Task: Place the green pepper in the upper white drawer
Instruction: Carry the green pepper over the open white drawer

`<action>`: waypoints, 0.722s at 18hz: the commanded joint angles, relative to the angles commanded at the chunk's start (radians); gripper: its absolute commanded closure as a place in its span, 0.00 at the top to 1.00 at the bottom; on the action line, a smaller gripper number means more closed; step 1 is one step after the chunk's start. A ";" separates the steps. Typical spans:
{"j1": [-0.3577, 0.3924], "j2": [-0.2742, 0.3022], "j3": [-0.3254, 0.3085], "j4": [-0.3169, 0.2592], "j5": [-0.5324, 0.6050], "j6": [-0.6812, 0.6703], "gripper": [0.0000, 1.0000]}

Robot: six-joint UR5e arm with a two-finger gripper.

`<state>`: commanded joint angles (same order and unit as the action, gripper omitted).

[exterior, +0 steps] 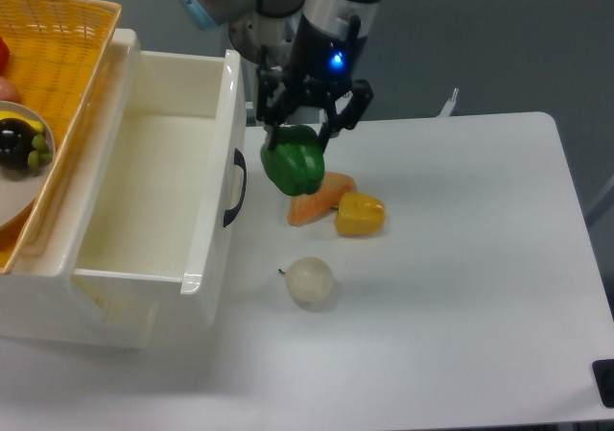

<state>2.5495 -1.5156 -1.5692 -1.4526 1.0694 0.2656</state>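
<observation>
While the gripper [299, 135] clasps the green pepper [294, 165], the upper white drawer [219, 210] stands just beside.

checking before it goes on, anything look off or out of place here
Nothing spilled or damaged. The gripper holds the green pepper above the table, beside the open upper white drawer, not over it. The carrot piece, yellow pepper and onion lie loose.
</observation>
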 joint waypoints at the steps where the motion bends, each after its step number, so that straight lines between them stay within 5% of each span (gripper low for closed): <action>1: -0.005 0.000 0.000 -0.006 -0.029 -0.032 0.50; 13: -0.135 -0.005 -0.015 -0.014 -0.032 -0.062 0.50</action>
<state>2.4146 -1.5201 -1.5846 -1.4665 1.0370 0.2040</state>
